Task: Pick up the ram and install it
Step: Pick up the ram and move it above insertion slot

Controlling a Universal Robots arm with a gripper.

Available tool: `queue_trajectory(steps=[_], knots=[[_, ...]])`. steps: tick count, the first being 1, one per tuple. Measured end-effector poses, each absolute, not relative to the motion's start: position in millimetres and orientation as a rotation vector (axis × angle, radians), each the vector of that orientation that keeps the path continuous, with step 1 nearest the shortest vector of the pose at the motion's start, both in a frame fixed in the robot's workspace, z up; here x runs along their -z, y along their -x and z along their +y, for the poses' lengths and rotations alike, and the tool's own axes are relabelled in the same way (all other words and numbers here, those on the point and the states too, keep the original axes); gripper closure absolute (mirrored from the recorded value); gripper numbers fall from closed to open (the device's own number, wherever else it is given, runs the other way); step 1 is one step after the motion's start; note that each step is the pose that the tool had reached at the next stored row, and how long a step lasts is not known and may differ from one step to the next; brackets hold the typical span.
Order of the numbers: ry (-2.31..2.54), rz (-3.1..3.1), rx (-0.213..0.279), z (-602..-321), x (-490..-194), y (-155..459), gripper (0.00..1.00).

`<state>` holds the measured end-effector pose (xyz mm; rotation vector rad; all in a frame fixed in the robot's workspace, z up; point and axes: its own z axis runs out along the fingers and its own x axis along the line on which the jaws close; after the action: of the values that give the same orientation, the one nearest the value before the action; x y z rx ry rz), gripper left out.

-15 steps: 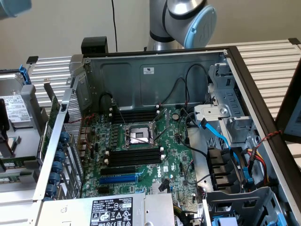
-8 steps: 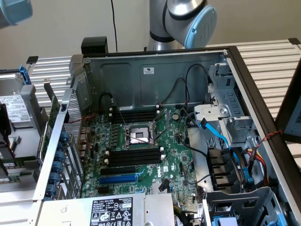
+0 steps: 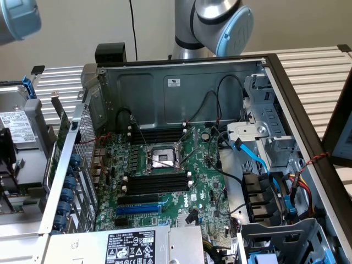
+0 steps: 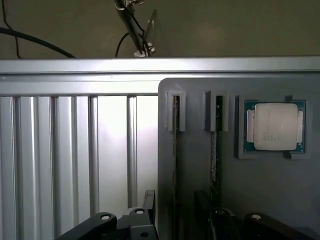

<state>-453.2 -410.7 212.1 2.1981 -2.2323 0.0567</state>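
Exterior view, case: the open computer case (image 3: pixel 181 82) fills the middle of the frame, with the motherboard (image 3: pixel 203 187) lying flat inside it.
Exterior view, slots: the black memory slots (image 3: pixel 157 182) run in rows just below the CPU socket (image 3: pixel 163 157), and more rows lie above it. The blue slot (image 3: pixel 137 209) sits lower down, toward the exterior view's left. All the black slots look empty to me.
Exterior view, arm: my arm (image 3: pixel 220 22) rises behind the case at the top of the frame.
Wrist view, ram: the ram (image 4: pixel 175 150) stands on edge in a narrow groove of a grey holder (image 4: pixel 280 190), so I see it as a thin dark line. It is not in the case yet.
Wrist view, neighbours: a second stick (image 4: pixel 216 165) stands in the groove beside it, and a CPU chip (image 4: pixel 272 126) rests in a recess beyond that. The holder sits on a ribbed aluminium table (image 4: pixel 75 160).
Wrist view, hand: my gripper (image 4: pixel 175 220) is only partly open. One of its fingers (image 4: pixel 150 205) is on each side of the ram's line. I hold nothing, and I cannot tell whether either pad touches the stick.
Handling: I judge the ram light, thin and stiff. It would snap or scratch rather than bend, and its chips and contact edge are fragile.
Grip: I would hold it by the flat faces near mid-length, keeping off the contact edge. The faces are smooth, so it could tilt in a loose pinch.
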Motion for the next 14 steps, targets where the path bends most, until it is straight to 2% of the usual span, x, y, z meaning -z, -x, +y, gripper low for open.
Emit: queue_trajectory(steps=[10, 11, 12, 13, 14], knots=[[-2.198, -2.232, -0.057, -410.7, -200.7, 453.2, 0.56], [-2.198, -2.232, -0.057, -410.7, -199.9, 453.2, 0.58], [-2.198, -2.232, -0.057, -410.8, -199.4, 453.3, 0.64], [-2.198, -2.232, -0.057, -410.9, -199.1, 453.2, 0.64], [-2.198, -2.232, -0.057, -411.1, -199.1, 453.2, 0.71]])
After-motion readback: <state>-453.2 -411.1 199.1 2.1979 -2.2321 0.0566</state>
